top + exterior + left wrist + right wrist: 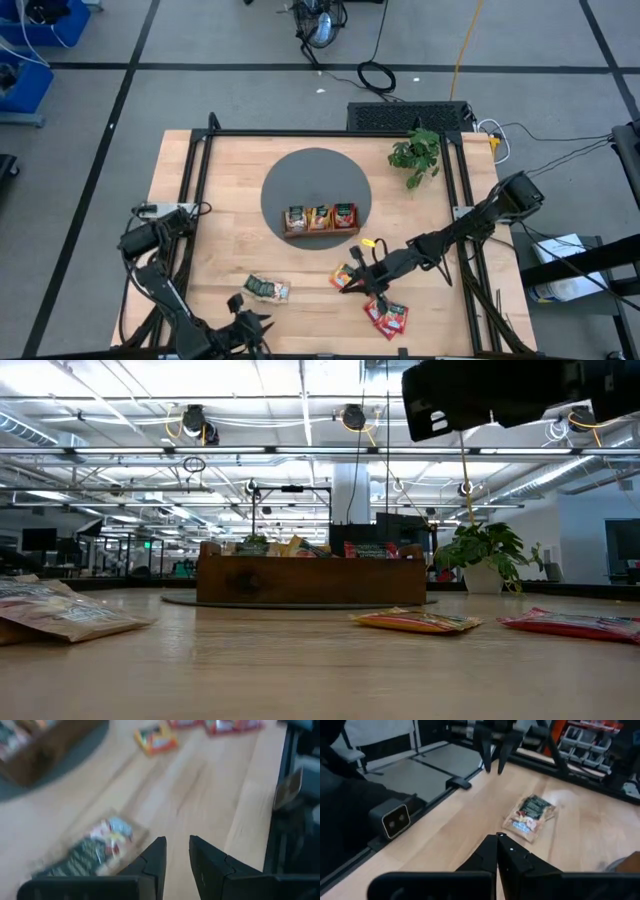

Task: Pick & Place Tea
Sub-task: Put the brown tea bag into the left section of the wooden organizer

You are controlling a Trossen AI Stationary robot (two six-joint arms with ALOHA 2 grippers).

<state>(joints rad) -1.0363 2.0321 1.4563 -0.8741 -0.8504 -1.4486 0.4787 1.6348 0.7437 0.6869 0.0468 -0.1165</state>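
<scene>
Hovering above the table (200, 180), the right gripper (497, 840) holds its jaws together on nothing, just beside the orange sachet (343, 277). Left gripper (176, 851), jaws apart, moves near the green sachets (266, 289). Red sachets (388, 316) lie close by; more fill the tray (320, 232).

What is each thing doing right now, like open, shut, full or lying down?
left gripper: open, empty
right gripper: shut, nothing seen in it
tray: sachets in all three compartments
green sachets: lying flat on the table
orange sachet: lying flat
red sachets: lying flat
</scene>
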